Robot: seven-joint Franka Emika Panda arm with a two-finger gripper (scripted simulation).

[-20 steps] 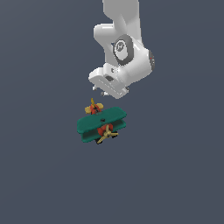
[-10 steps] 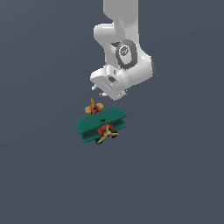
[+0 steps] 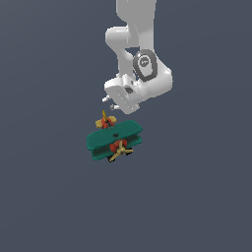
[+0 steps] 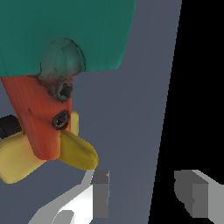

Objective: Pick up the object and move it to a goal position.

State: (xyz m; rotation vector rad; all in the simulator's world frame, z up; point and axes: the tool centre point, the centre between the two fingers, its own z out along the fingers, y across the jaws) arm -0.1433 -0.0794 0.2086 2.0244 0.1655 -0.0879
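In the exterior view, the small toy biplane with dark green wings, red nose and tan three-blade propeller (image 3: 115, 140) rests on the flat grey bench (image 3: 44, 197), nose toward the camera, yellow tail behind it. The white arm's pincer (image 3: 110, 102) hangs just above and behind the plane's tail, close to it but apart. Compared with a second ago, the white wrist housing has turned and settled slightly toward the plane, while the plane itself has not shifted. That suggests the approach is nearly lined up, though nothing has been lifted yet.

In the wrist view, the plane takes up the upper left of the frame: the green wing (image 4: 65, 30), the red fuselage (image 4: 37, 118) running back from it, and the yellow tail fins (image 4: 74, 151) at its end. The pincer (image 4: 142, 194) is spread, its two grey fingertips (image 4: 101, 192) well apart with nothing between them; the nearer one sits just beside the tail fin. My guess is that the pincer must come further over the fuselage before closing.
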